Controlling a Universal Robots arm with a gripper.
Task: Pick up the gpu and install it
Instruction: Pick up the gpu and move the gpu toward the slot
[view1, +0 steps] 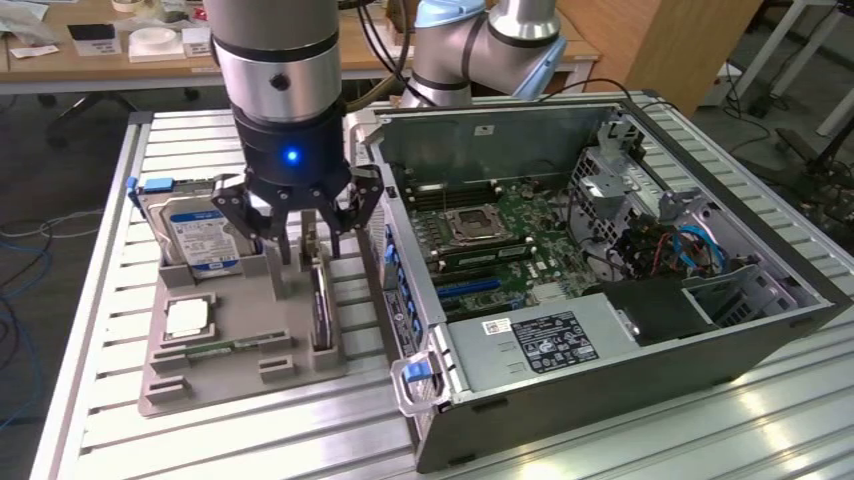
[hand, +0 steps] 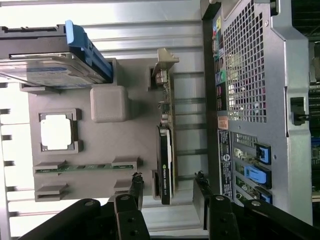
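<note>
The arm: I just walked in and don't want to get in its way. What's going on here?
The arm's gripper hangs open over the grey tray, lined up above the gpu, which stands on edge in its slot. The gripper holds nothing, and the card has not been lifted yet. A hard drive, a processor and a memory stick also sit in the tray. The open PC case lies beside the tray, on the exterior view's right.
</note>
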